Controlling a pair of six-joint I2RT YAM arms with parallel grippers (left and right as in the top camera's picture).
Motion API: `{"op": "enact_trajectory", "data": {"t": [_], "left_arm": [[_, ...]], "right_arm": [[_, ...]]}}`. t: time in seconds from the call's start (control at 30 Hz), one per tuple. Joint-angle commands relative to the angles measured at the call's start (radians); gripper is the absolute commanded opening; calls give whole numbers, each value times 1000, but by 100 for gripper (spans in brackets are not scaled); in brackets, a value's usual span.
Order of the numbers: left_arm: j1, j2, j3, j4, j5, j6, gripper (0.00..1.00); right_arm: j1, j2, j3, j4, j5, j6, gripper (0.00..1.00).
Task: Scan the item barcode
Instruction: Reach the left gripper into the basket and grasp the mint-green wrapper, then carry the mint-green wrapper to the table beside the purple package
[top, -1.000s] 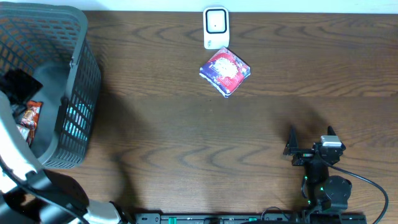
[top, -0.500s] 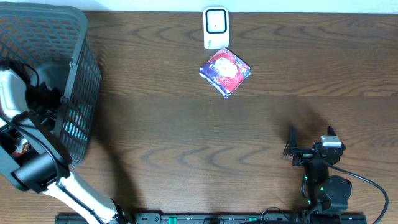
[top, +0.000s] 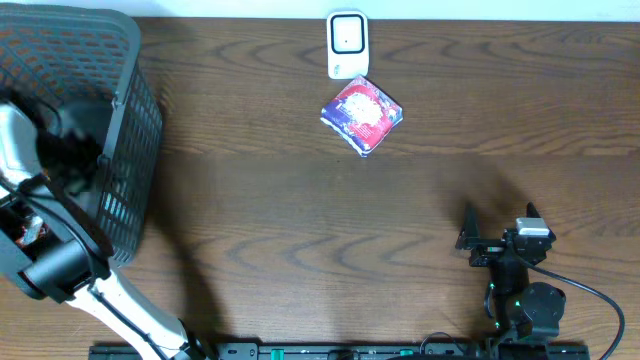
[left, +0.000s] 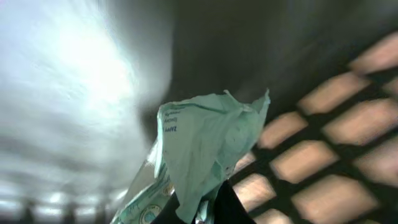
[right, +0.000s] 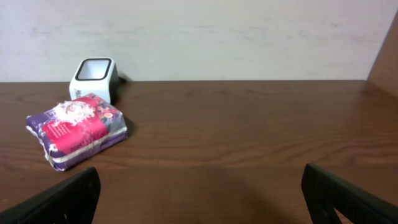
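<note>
The overhead camera looks straight down on the table (top: 300, 230), from far enough to take in the basket (top: 130, 120) at the left end and the scanner (top: 347, 44) at the far edge. The right wrist camera sits low over the near right part, facing level across the wood toward the back wall (right: 217, 37). It shares the scanner and the purple packet (right: 78, 132) with the overhead. The left wrist camera is pressed close to a pale green packet (left: 205, 149), apparently inside the basket, though the view is blurred.
</note>
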Motion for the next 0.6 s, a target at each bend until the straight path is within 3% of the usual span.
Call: {"op": "enact_trajectory", "data": {"t": [0.0, 0.03, 0.1, 0.27, 0.37, 0.57], "left_arm": [[5, -73, 260, -33, 5, -93, 7], [5, -132, 377, -26, 6, -142, 8], [3, -189, 435, -2, 6, -170, 7], [-54, -430, 455, 127, 88, -303, 7], [-176, -515, 455, 185, 162, -302, 7], [-528, -524, 440, 237, 83, -302, 7]], "right_arm": [[-5, -6, -1, -4, -1, -10, 99], [-5, -6, -1, -4, -2, -10, 99], [-5, -6, -1, -4, -1, -10, 99], [-5, -6, -1, -4, -2, -10, 99], [-5, -6, -1, -4, -1, -10, 99], [-5, -5, -1, -4, -1, -10, 99]]}}
